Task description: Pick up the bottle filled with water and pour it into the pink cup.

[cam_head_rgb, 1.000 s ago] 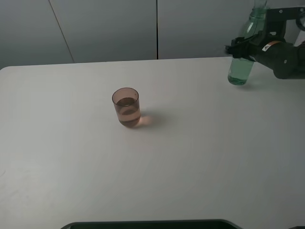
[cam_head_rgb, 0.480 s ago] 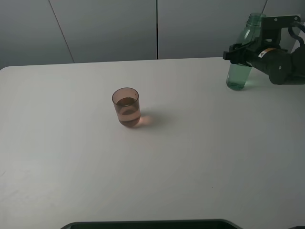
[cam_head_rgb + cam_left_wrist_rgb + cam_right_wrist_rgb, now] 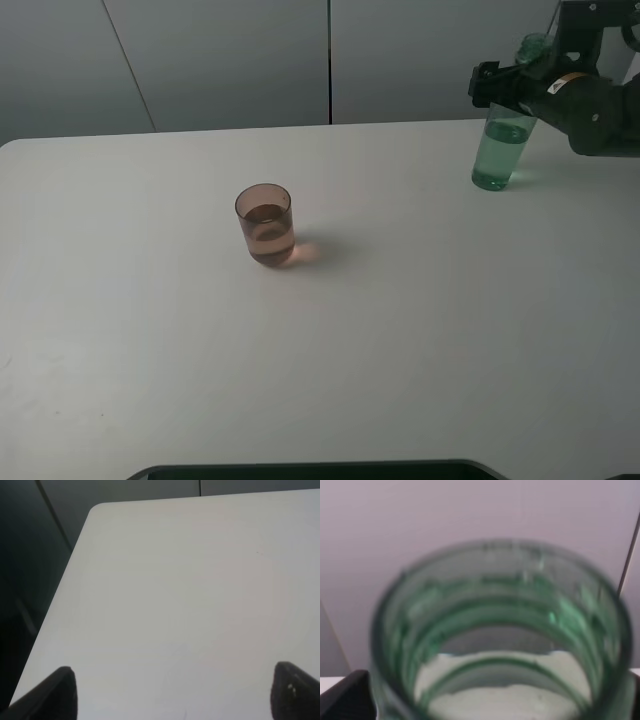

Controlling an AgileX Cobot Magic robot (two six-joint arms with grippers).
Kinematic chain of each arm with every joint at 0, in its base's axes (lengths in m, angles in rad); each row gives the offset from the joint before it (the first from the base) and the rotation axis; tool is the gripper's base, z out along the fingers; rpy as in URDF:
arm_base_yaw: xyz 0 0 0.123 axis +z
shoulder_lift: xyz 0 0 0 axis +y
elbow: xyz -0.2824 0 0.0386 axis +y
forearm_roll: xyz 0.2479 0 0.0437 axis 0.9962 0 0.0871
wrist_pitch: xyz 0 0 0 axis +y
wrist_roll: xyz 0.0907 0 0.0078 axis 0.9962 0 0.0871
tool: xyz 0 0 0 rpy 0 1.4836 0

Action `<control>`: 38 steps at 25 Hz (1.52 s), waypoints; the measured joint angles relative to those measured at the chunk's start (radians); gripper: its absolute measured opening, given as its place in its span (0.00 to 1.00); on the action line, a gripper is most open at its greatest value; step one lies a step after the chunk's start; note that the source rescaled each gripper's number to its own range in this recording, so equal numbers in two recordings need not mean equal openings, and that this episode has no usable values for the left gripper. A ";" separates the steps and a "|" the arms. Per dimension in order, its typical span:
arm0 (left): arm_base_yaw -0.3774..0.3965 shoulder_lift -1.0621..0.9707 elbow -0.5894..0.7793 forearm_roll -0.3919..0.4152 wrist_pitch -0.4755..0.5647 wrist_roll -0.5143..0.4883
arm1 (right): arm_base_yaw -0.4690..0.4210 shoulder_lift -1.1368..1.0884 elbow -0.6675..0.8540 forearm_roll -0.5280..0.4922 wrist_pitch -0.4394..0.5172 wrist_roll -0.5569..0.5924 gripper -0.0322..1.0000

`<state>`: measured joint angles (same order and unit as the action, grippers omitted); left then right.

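Observation:
The green-tinted bottle [image 3: 497,152] is at the table's far right, leaning a little to the right, its base on or just above the table. It holds some water low down. My right gripper [image 3: 503,94] is open around the bottle's upper body. In the right wrist view the bottle's open ringed mouth [image 3: 495,580] fills the frame, blurred. The pink cup [image 3: 266,226] stands upright left of centre, with liquid in it, far from both grippers. My left gripper [image 3: 175,700] is open and empty over bare table; only its fingertips [image 3: 60,692] show.
The white table [image 3: 400,330] ends at a rounded corner and left edge [image 3: 95,515] near my left gripper. A grey panelled wall [image 3: 230,60] stands behind the table. A dark strip [image 3: 320,470] runs along the front edge.
The bottle has come down from a raised, tilted pose to the table surface, its base slightly further left. My right gripper now sits a little higher on it. The cup has not moved.

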<state>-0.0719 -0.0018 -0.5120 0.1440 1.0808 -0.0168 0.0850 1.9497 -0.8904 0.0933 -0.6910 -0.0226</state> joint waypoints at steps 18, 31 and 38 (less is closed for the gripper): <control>0.000 0.000 0.000 0.000 0.000 0.000 | -0.025 -0.490 -0.293 0.004 1.224 -0.019 1.00; 0.000 0.000 0.000 0.000 0.000 0.000 | -0.036 -0.660 -0.358 -0.052 1.900 0.023 1.00; 0.000 0.000 0.000 0.000 0.000 0.000 | -0.036 -0.938 -0.114 -0.052 1.909 0.041 1.00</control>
<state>-0.0719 -0.0018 -0.5120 0.1440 1.0808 -0.0168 0.0489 1.0118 -1.0039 0.0411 1.2177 0.0188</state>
